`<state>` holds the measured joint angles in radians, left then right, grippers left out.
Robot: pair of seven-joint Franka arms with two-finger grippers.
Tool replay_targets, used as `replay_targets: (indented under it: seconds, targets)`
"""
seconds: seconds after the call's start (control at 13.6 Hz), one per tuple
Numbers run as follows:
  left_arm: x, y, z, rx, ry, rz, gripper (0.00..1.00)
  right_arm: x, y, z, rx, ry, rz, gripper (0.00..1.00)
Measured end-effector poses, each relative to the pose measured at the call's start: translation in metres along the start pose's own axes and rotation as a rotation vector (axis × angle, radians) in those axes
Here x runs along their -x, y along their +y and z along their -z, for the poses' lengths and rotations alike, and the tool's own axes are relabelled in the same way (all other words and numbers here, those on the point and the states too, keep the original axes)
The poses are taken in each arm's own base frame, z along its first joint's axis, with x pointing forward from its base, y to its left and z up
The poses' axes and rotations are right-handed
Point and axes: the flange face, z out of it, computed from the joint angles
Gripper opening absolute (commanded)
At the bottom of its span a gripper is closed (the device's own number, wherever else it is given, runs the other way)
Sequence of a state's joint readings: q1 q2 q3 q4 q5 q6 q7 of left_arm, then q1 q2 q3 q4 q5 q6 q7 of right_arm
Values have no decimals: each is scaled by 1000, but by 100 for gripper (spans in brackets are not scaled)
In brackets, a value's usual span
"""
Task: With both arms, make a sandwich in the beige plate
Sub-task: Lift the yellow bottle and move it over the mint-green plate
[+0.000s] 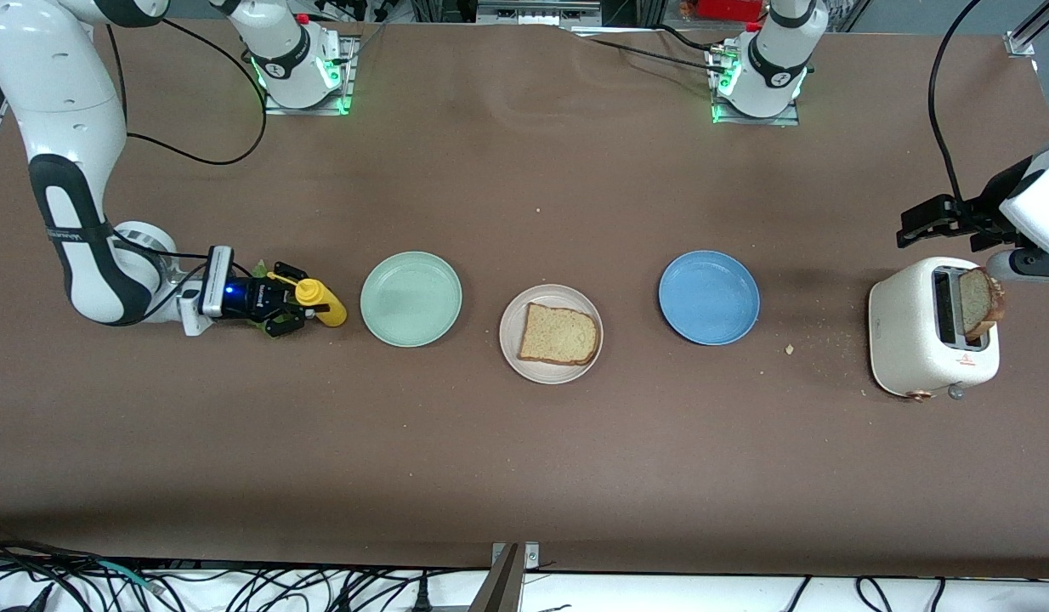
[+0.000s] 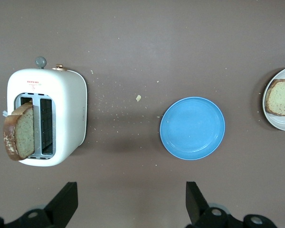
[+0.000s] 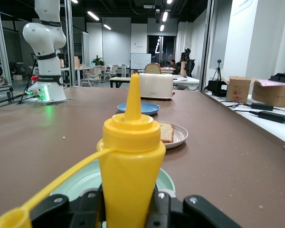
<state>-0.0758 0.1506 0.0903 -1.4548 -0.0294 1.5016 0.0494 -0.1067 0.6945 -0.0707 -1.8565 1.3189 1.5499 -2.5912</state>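
Note:
One toasted bread slice (image 1: 559,334) lies on the beige plate (image 1: 513,348) at mid-table; both also show in the right wrist view, the slice (image 3: 166,132) on the plate (image 3: 179,137). A second slice (image 1: 978,303) stands up out of the white toaster (image 1: 909,340), also seen in the left wrist view (image 2: 20,132). My left gripper (image 1: 913,228) hangs open and empty over the table beside the toaster (image 2: 130,202). My right gripper (image 1: 299,303) is raised over the table, shut on an upright yellow squeeze bottle (image 3: 130,156) with its cap hanging open. Green ruffled bits (image 1: 257,269) show under it.
A mint-green plate (image 1: 411,299) lies just past the bottle, and a blue plate (image 1: 709,297) lies between the beige plate and the toaster. Crumbs (image 1: 789,348) are scattered near the toaster. Both arm bases stand along the table's edge farthest from the front camera.

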Motion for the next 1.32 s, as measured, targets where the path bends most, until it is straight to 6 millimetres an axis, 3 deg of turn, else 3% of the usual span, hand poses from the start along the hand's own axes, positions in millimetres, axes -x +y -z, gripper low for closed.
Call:
replay_targets:
  seconds: [0.37, 0.81, 1.32]
  targets:
    - [-1, -1, -1, -7, -3, 0, 100, -83, 50, -17, -45, -175, -140, 0]
    - [-3, -1, -5, -10, -7, 1, 100, -141, 94, -99, -33, -487, -274, 0]
    - [-4, -1, -6, -10, -7, 0, 100, -182, 102, -191, 72, -846, -363, 0]
